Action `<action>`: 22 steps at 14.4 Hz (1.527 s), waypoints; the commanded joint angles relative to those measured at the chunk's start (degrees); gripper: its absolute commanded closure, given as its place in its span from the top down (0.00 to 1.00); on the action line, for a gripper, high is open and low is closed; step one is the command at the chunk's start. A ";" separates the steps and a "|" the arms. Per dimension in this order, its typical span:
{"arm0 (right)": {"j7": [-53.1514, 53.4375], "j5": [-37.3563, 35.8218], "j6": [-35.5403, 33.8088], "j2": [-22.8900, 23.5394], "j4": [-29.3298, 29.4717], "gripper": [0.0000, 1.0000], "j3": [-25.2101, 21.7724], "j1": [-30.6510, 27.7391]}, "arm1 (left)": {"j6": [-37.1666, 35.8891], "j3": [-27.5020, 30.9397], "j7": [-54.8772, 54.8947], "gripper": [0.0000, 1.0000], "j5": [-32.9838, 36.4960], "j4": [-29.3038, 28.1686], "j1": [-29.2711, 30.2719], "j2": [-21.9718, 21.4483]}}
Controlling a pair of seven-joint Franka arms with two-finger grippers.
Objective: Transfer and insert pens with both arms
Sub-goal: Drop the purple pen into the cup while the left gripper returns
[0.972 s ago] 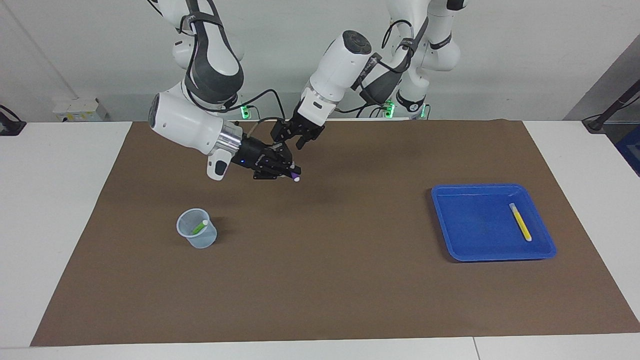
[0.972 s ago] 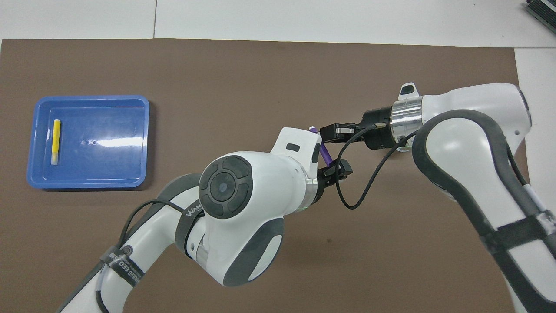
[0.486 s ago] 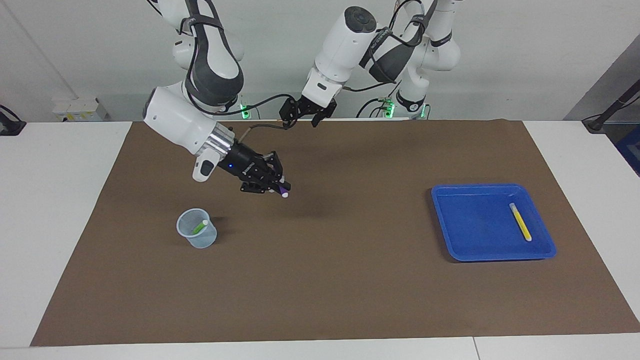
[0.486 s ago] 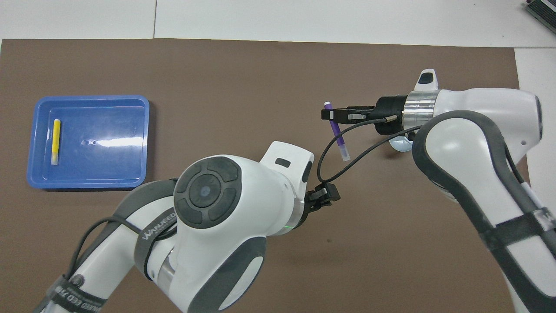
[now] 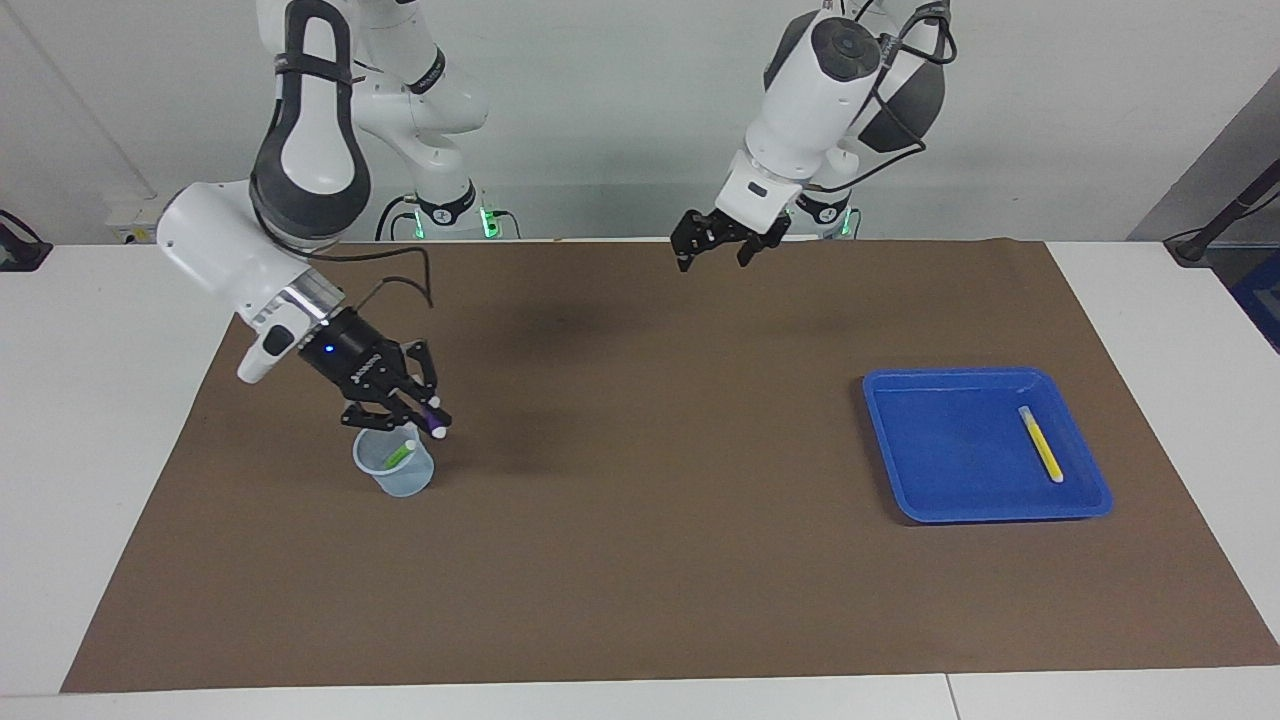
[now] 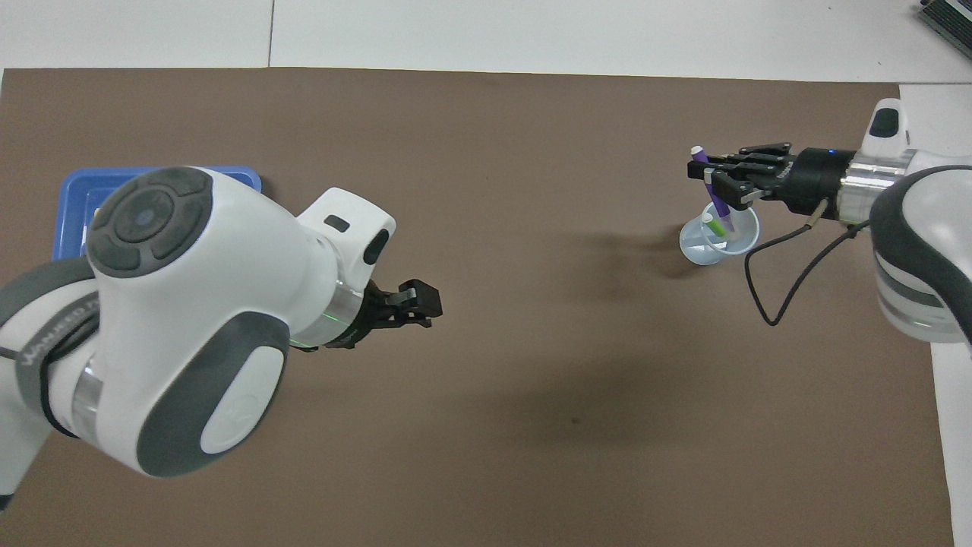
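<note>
The right arm reaches down and forward from its base, forearm slanting toward the tabletop (image 5: 640, 600), its pincer (image 5: 420, 415) clenched on the purple pen (image 6: 716, 199) and hanging over the clear cup (image 5: 395, 472) at the right arm's end of the brown mat (image 5: 640, 560). The pen is tilted, one end sticking out past the pincer, the other pointing down toward the cup's mouth; whether it has entered the cup cannot be told. The green pen (image 5: 400, 454) leans inside the cup. The left arm is drawn up and back toward its base, wrist bent down, its pincer (image 5: 714, 243) released and empty, in the air over the mat's middle, left of centre. The yellow pen (image 5: 1040, 443) lies flat in the blue tray (image 5: 900, 470) toward the left arm's end. A second ago the two pincers were together over the middle of the mat, the right one already gripping the purple pen; since then the right arm has swung the pen out over the cup, and the left arm has lifted away toward its own side. The cup, tray, green pen and yellow pen have not moved.
</note>
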 commanded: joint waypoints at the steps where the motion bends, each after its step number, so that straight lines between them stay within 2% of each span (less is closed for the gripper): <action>1: -15.53 4.10 -1.11 1.67 -1.23 0.00 0.75 -3.48 | -2.28 -0.45 8.08 1.00 4.79 -1.44 6.52 -1.46; 3: -27.23 12.17 -1.19 4.04 -1.84 0.00 0.75 -4.10 | -2.37 -0.45 15.10 1.00 9.53 -1.44 10.65 -1.46; 6: -37.11 19.39 -1.98 6.07 -1.93 0.00 0.75 -4.02 | -1.68 -0.45 32.49 1.00 12.88 -1.61 19.87 -1.38; 11: -49.50 27.30 -10.93 9.58 -1.93 0.00 0.75 -7.18 | 5.52 -0.45 42.88 1.00 21.67 -1.61 26.04 2.65; 14: -50.67 27.50 -12.35 9.59 -2.02 0.00 0.75 -8.06 | 12.10 -0.45 50.02 1.00 22.03 -2.14 31.14 6.52; 17: -52.95 27.50 -12.62 9.59 -3.07 0.00 0.75 -8.76 | 20.80 -0.45 50.47 1.00 22.03 -6.87 33.87 8.20; 18: -52.95 27.50 -12.88 9.50 -3.08 0.35 0.75 -9.03 | 22.83 -0.45 50.56 1.00 22.03 -7.84 34.66 8.99; 19: -52.87 27.41 -12.71 9.50 -3.16 0.99 0.66 -9.12 | 24.33 -0.36 50.56 1.00 22.03 -8.20 35.63 10.30; 22: -52.43 27.41 -12.09 9.42 -2.90 1.00 0.75 -9.03 | 26.71 -0.27 50.56 1.00 22.03 -8.46 38.35 13.29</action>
